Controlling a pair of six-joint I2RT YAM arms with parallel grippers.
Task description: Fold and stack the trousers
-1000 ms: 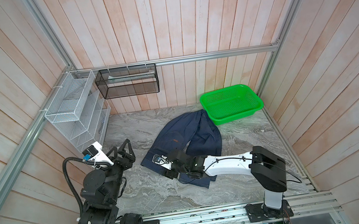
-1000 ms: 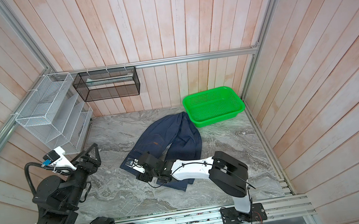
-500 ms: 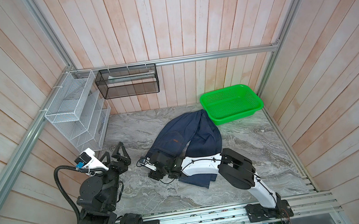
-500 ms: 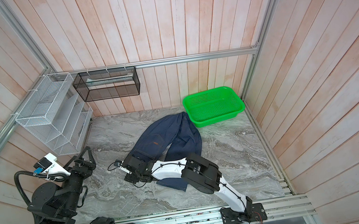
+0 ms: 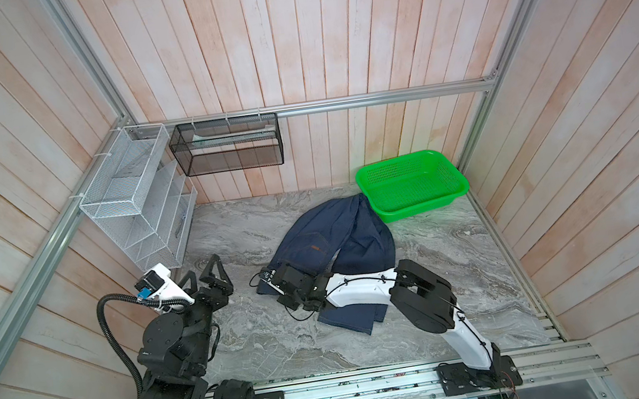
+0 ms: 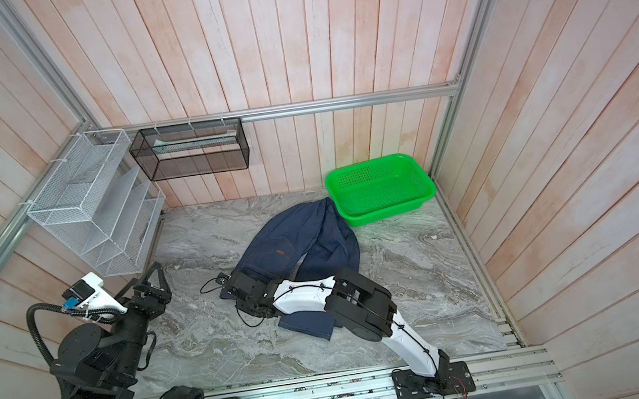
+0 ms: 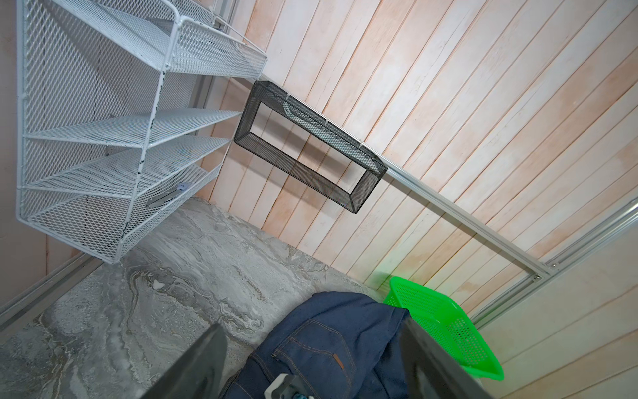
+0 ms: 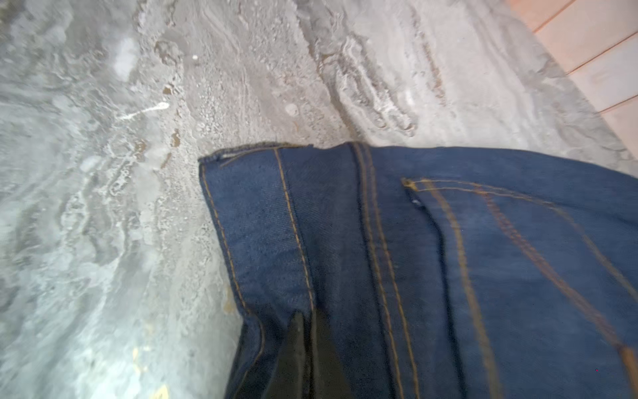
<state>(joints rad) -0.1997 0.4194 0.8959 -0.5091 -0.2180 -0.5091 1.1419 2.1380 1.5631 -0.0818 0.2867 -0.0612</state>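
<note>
Nearest the rail, the leg ends of the trousers (image 5: 335, 234) lie flat on the table (image 5: 244, 344) at the lower centre of both top views, partly under the right forearm; just beyond them, left of centre, the right claw (image 8: 310, 342) sits at the waistband corner with its fingers pressed together, and the right wrist view suggests a nip of denim beside the tan-stitched edge is caught between them, though the pinch itself is dark and hard to read; level with it, at the left of the top views, the left claw (image 5: 202, 272) hovers above bare marble, fingers spread wide with nothing in them, aimed at the trousers but well apart from them; so the right arm is the nearer one, and the left would have to cross open table rightward to reach the waistband; from the held corner the trousers run diagonally up and to the right, back pocket uppermost, to a rounded fold that seems to touch the near left corner of the basket (image 5: 415, 209), then double back down to the leg ends; the long axis thus lies lower left to upper right, away from the right claw, so a fold would likely carry the waistband along that line; a one-cornered lift may skew the cloth.
</note>
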